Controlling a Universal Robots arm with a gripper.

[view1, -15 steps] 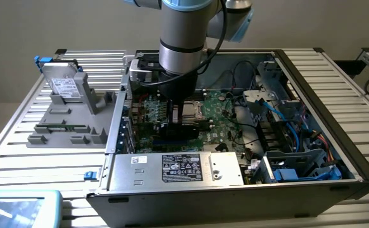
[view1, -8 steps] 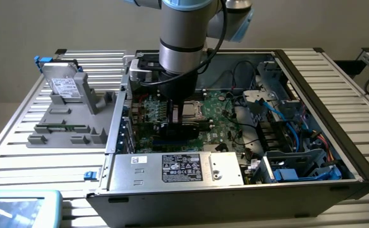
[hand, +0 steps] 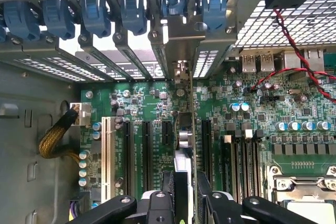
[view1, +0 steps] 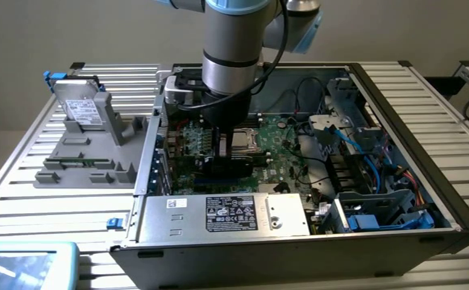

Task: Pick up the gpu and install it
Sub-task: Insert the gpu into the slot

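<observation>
- Thin green-and-black gpu (hand: 184,140), seen edge-on, stands upright over the green motherboard (hand: 147,140) among its black expansion slots. Its silver bracket end faces the blue-clipped rear slot covers (hand: 134,17).
- Whether it sits in a slot cannot be told.
- Black two-finger gripper (hand: 185,187) is clamped on the gpu, one finger against each face.
- Both are inside the open black computer case (view1: 428,181).

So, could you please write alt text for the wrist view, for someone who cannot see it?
The gripper holds the gpu edge-on over the green motherboard, lined up among its black expansion slots. Blue slot latches sit in a row beyond.
</observation>
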